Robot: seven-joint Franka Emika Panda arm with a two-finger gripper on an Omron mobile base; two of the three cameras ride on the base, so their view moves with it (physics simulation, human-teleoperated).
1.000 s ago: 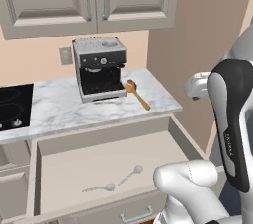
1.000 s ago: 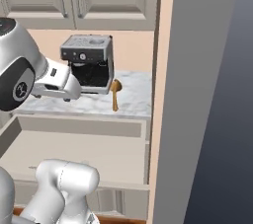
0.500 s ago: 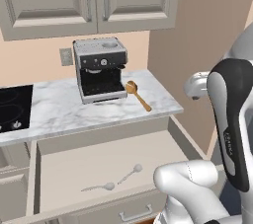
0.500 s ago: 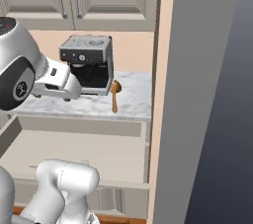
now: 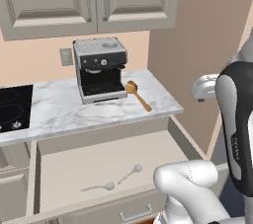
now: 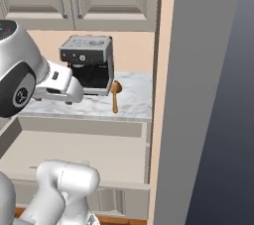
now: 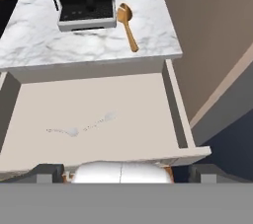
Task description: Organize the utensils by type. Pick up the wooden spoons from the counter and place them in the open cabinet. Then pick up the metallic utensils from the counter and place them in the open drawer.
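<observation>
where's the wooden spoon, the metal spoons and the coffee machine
wooden spoon (image 5: 137,95): left base view, mid handle.
metal spoons (image 5: 130,172): left base view, handle of the right one, in the drawer.
coffee machine (image 5: 100,61): left base view, front control panel.

No text, label, brand, number or sign can be read in any of the views. The coffee machine (image 5: 100,69) on the counter (image 5: 59,107) has a dark front panel with a few small pale dots and a round knob, but these are too small and blurred to make out as letters or figures. The black cooktop (image 5: 14,108) carries small pale marks near its front edge that look like control symbols, yet none can be read. The robot arm's dark segment (image 5: 237,134) shows a faint vertical line of lettering, too small and blurred to read.
</observation>
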